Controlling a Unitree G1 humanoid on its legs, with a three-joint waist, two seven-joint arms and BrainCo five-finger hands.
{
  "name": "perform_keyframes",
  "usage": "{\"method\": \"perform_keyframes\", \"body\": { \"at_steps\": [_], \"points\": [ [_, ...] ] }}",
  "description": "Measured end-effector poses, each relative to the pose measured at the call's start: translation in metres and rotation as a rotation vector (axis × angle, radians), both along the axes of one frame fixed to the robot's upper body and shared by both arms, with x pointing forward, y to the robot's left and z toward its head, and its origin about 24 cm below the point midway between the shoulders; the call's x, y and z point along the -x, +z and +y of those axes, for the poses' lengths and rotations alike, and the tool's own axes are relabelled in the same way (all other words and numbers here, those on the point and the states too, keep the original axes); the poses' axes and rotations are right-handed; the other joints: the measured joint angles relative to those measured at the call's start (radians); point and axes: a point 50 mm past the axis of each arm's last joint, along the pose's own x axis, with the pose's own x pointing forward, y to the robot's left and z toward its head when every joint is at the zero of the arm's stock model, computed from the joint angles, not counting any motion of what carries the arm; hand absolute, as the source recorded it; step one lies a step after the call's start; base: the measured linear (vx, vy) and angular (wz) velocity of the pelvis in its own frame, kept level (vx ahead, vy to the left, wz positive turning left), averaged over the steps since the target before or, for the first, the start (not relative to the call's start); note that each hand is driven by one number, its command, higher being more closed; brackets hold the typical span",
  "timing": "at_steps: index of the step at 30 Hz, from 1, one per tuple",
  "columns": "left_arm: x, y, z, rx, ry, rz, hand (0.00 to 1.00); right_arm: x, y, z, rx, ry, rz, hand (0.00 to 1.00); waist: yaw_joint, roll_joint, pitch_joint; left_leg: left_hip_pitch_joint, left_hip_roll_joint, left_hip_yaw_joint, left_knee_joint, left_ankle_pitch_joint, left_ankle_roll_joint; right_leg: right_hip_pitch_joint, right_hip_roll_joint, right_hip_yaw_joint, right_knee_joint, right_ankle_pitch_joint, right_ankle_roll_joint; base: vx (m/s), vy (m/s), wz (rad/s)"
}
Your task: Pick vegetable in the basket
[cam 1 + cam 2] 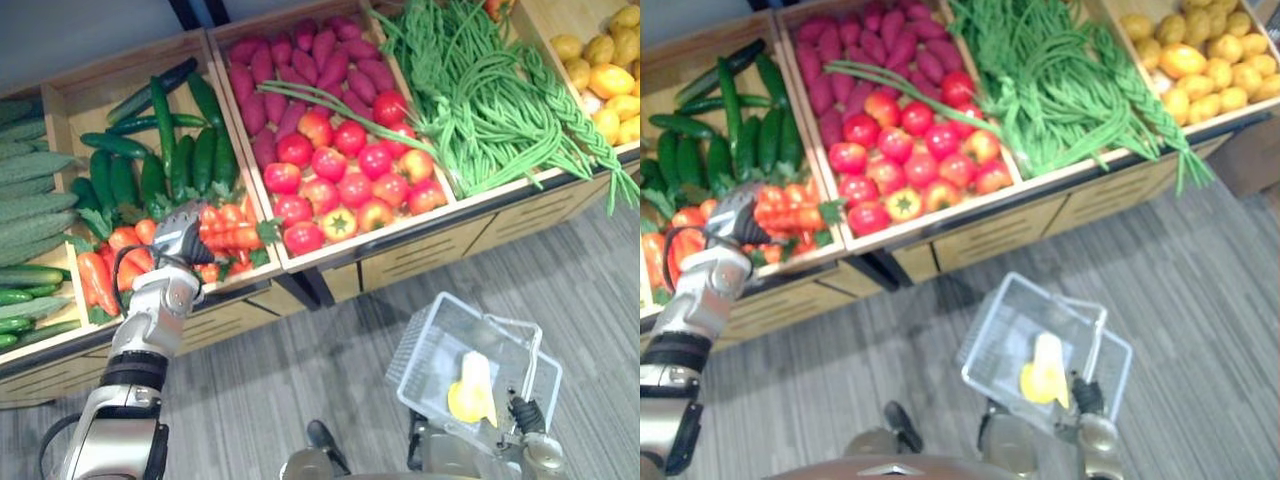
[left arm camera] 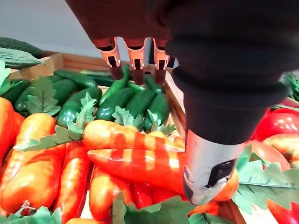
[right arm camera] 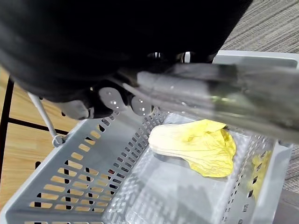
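Reaches left hand (image 1: 185, 232) out over the carrots (image 1: 95, 280), fingers (image 2: 135, 60) straight, gripping nothing. Holds the basket (image 1: 430, 330) by its handle (image 3: 224, 88) in curled right hand (image 1: 525, 415), with cabbage (image 1: 472, 385) inside.

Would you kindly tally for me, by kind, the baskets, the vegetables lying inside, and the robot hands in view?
Baskets: 1, the grey basket
Vegetables inside: 1, the yellow cabbage
Robot hands: 2, the left hand open over the carrots, the right hand gripping the basket's handle
Total: 4
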Motion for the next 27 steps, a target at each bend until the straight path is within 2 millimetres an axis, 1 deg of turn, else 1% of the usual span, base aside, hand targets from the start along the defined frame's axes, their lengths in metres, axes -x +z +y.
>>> {"method": "perform_keyframes", "body": {
  "at_steps": [1, 3, 4, 7, 10, 14, 17, 19, 21, 24, 27],
  "points": [
    [-0.002, 0.004, -0.001, 0.000, 0.000, -0.011, 0.00, -0.001, 0.001, 0.001, 0.002, 0.006, -0.005, 1.00, 0.001, -0.004, 0.002, -0.013, 0.002, 0.000, 0.006, -0.001, -0.002, -0.011, 0.000, 0.000, 0.001, 0.000, 0.000, -0.06, -0.053, 0.02],
    [-0.005, 0.009, -0.002, 0.003, -0.003, -0.028, 0.00, -0.005, 0.003, 0.001, 0.006, 0.017, -0.020, 1.00, 0.005, -0.006, 0.006, -0.037, 0.008, 0.002, 0.008, -0.002, -0.003, -0.035, 0.004, 0.002, 0.001, 0.010, -0.014, -0.06, -0.048, -0.01],
    [-0.006, 0.011, -0.002, 0.004, -0.001, -0.033, 0.00, -0.009, 0.004, 0.003, 0.006, 0.027, -0.027, 1.00, 0.007, -0.012, 0.020, -0.036, 0.010, 0.004, 0.008, -0.002, -0.003, -0.036, 0.006, 0.006, 0.001, 0.011, -0.014, -0.05, -0.051, -0.09],
    [-0.006, 0.011, -0.002, 0.005, 0.002, -0.033, 0.00, -0.014, 0.005, 0.005, 0.006, 0.044, -0.037, 1.00, 0.011, -0.021, 0.032, -0.039, 0.015, 0.008, 0.011, -0.003, -0.004, -0.044, 0.011, 0.015, 0.001, 0.011, -0.014, -0.04, -0.051, -0.08],
    [-0.009, 0.015, -0.002, 0.010, 0.002, -0.046, 0.00, -0.016, 0.007, 0.004, 0.011, 0.046, -0.048, 1.00, 0.021, -0.022, 0.039, -0.060, 0.017, 0.017, 0.013, -0.002, -0.004, -0.070, 0.015, 0.023, 0.000, 0.024, -0.024, -0.04, -0.039, -0.08],
    [-0.010, 0.017, -0.003, 0.011, 0.001, -0.053, 0.00, -0.017, 0.007, 0.005, 0.011, 0.046, -0.049, 1.00, 0.021, -0.026, 0.047, -0.062, 0.018, 0.016, 0.013, -0.002, -0.004, -0.070, 0.015, 0.023, 0.000, 0.025, -0.023, -0.03, -0.026, 0.00],
    [-0.010, 0.018, -0.002, 0.013, 0.004, -0.055, 0.00, -0.021, 0.010, 0.005, 0.017, 0.059, -0.063, 1.00, 0.024, -0.025, 0.049, -0.075, 0.021, 0.015, 0.013, -0.002, -0.004, -0.086, 0.019, 0.024, -0.001, 0.043, -0.028, -0.02, -0.012, -0.01],
    [-0.011, 0.021, -0.003, 0.013, 0.002, -0.068, 0.00, -0.024, 0.011, 0.006, 0.019, 0.072, -0.071, 1.00, 0.023, -0.031, 0.063, -0.080, 0.020, 0.010, 0.012, -0.002, -0.004, -0.087, 0.017, 0.024, -0.003, 0.047, -0.024, -0.03, -0.010, 0.05],
    [-0.013, 0.026, -0.003, 0.015, 0.002, -0.084, 0.00, -0.029, 0.013, 0.007, 0.024, 0.084, -0.080, 1.00, 0.025, -0.032, 0.070, -0.091, 0.021, 0.005, 0.012, -0.002, -0.004, -0.097, 0.018, 0.024, -0.004, 0.057, -0.024, -0.03, -0.013, 0.03],
    [-0.013, 0.026, -0.003, 0.015, 0.007, -0.084, 0.00, -0.034, 0.016, 0.007, 0.030, 0.098, -0.091, 1.00, 0.024, -0.031, 0.081, -0.102, 0.020, 0.006, 0.012, -0.002, -0.004, -0.104, 0.018, 0.025, -0.014, 0.070, -0.025, -0.01, -0.004, 0.01],
    [-0.014, 0.028, -0.003, 0.015, 0.013, -0.095, 0.00, -0.035, 0.016, 0.006, 0.030, 0.098, -0.093, 1.00, 0.025, -0.032, 0.090, -0.104, 0.020, 0.008, 0.012, -0.002, -0.004, -0.104, 0.018, 0.026, -0.018, 0.071, -0.025, 0.00, 0.000, 0.00]
  ]
}}
